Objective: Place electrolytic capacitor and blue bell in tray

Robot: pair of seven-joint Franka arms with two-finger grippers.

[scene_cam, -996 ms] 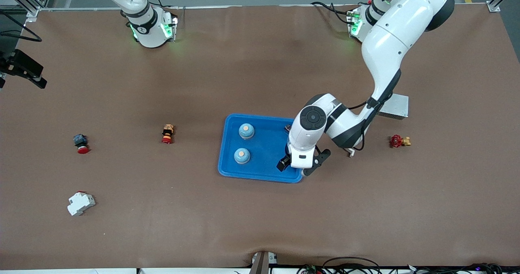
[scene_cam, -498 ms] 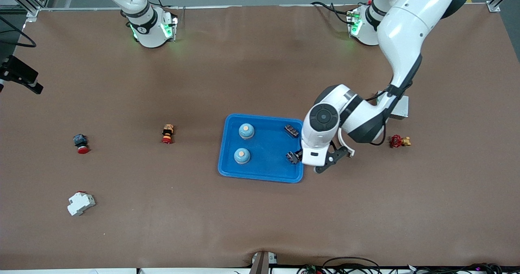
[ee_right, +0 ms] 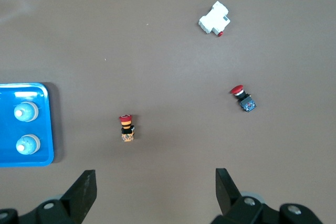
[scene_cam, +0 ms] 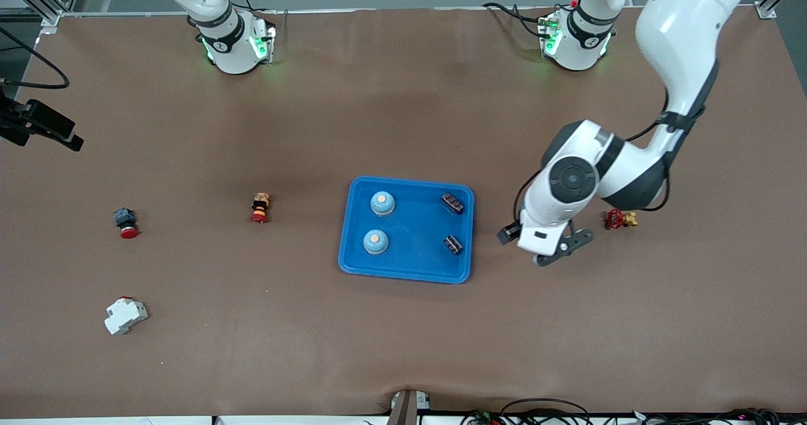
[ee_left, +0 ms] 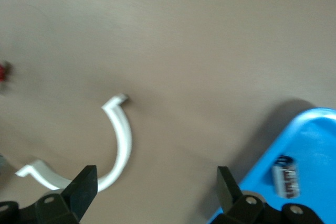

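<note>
The blue tray (scene_cam: 413, 223) lies mid-table and holds two blue bells (scene_cam: 383, 203) (scene_cam: 375, 241) and two dark electrolytic capacitors (scene_cam: 452, 203) (scene_cam: 452, 244). My left gripper (scene_cam: 536, 239) hangs open and empty over the table beside the tray, toward the left arm's end. In the left wrist view its fingers (ee_left: 84, 187) frame table and part of a white curved piece, with the tray's corner (ee_left: 315, 140) and one capacitor (ee_left: 285, 174) at the side. My right gripper (ee_right: 155, 190) waits open and empty, high over the right arm's end, looking down on the tray (ee_right: 44, 129) and both bells (ee_right: 25, 111).
A red and yellow push button (scene_cam: 260, 207), a red mushroom button (scene_cam: 126, 222) and a white breaker (scene_cam: 125, 315) lie toward the right arm's end. A red and brass valve (scene_cam: 621, 219) lies by the left arm. A white curved piece (ee_left: 119, 140) lies under the left gripper.
The left gripper has drawn off the tray's corner toward the left arm's end, uncovering both capacitors in the tray. The right gripper has only shifted slightly.
</note>
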